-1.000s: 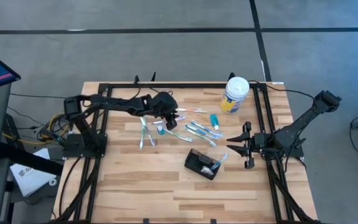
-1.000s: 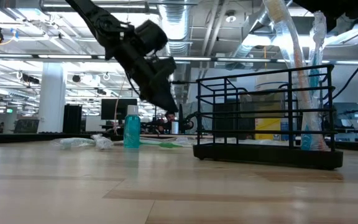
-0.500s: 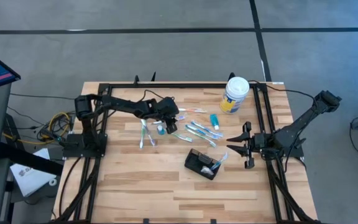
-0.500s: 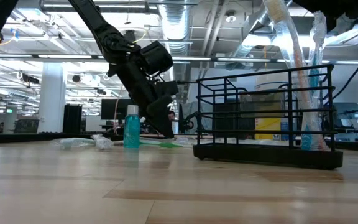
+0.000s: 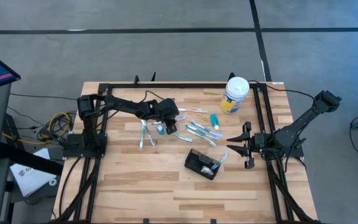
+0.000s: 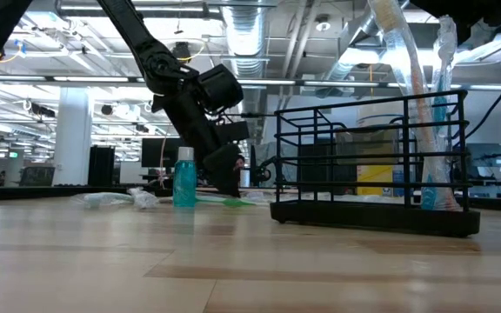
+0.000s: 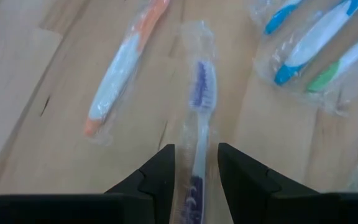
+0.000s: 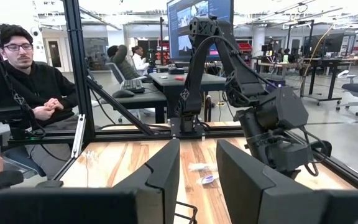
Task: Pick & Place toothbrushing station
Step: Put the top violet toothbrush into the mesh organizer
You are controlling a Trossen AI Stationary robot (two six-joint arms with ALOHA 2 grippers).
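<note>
Your left gripper (image 7: 193,171) straddles the wrapped purple toothbrush (image 7: 199,118), jaws parted, holding nothing — closing off-centre could pinch only slippery wrapper.

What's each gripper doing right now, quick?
Left gripper: open, fingers straddling a wrapped purple toothbrush on the table.
Right gripper: open, empty, parked at the table's right edge.
</note>
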